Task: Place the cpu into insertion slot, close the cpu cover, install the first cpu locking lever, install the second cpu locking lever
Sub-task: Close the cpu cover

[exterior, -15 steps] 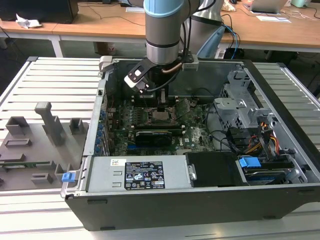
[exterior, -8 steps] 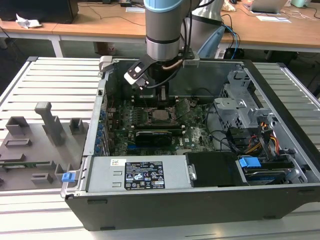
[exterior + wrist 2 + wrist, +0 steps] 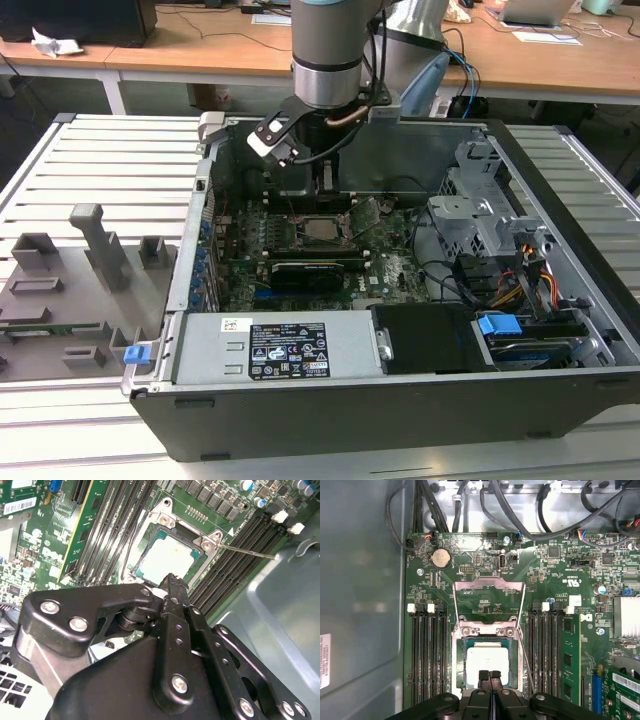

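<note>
The cpu (image 3: 487,662) lies flat in the insertion slot (image 3: 456,652) on the green board, its pale silver face up; it also shows in the second wrist view (image 3: 167,557) and in the exterior view (image 3: 320,228). The cpu cover (image 3: 489,586) is swung open and lies back on the board beyond the slot's hinge. A thin wire locking lever (image 3: 526,662) stands loose beside the slot, seen as a rod (image 3: 247,551) in the second wrist view. My gripper (image 3: 489,673) hangs just above the cpu's near edge, shut with nothing between its black fingers (image 3: 172,582). In the exterior view the gripper (image 3: 322,200) reaches down into the case.
Black memory slots (image 3: 427,655) flank the socket on both sides. A black card (image 3: 305,272) lies in front of the socket, then the power supply (image 3: 285,350). A metal drive cage (image 3: 480,215) and cables fill the exterior view's right. A grey fixture plate (image 3: 70,290) lies outside the case.
</note>
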{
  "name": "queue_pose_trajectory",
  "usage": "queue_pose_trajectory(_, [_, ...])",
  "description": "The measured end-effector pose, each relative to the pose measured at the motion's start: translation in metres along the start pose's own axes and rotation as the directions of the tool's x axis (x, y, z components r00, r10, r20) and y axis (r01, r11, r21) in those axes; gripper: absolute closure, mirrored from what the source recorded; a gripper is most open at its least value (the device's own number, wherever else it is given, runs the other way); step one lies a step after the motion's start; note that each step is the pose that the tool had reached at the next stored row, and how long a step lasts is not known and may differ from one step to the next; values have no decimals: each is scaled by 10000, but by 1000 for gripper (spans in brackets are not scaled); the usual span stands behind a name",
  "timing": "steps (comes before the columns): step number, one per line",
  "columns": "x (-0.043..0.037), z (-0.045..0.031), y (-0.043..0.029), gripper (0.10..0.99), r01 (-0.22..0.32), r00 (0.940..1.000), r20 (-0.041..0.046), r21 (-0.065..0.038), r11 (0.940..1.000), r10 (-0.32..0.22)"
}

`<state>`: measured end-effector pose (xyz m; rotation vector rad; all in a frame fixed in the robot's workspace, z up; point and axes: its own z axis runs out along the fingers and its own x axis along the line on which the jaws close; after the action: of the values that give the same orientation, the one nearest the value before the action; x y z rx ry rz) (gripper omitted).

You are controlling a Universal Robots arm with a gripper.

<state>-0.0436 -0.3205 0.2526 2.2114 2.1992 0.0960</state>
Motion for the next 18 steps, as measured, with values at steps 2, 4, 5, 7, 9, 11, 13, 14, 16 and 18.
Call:
queue_pose_trajectory(2, [-14, -1, 1, 980, 2, 10000, -1, 1, 10000, -2])
queue_pose_trajectory(4, [-34, -1, 0, 980, 0, 10000, 0, 1, 10000, 0])
queue_pose_trajectory(5, [-44, -2, 0, 980, 0, 10000, 0, 1, 10000, 0])
queue_pose_trajectory(7, [-65, -2, 0, 980, 1, 10000, -1, 0, 10000, -1])
queue_pose_trajectory(9, [-76, -2, 0, 980, 1, 10000, -1, 0, 10000, -1])
queue_pose_trajectory(11, [-77, -2, 7, 980, 1, 10000, 0, 3, 10000, -1])
queue_pose_trajectory(13, [-77, 0, 43, 980, 0, 10000, -1, 29, 10000, 0])
queue_pose_trajectory(14, [-78, -1, 61, 980, -1, 10000, 0, 52, 10000, 1])
queue_pose_trajectory(16, [-77, -26, 69, 980, -1, 10000, 0, 78, 10000, 1])
queue_pose_trajectory(18, [-74, -108, 74, 980, -1, 10000, 1, 97, 10000, 1])
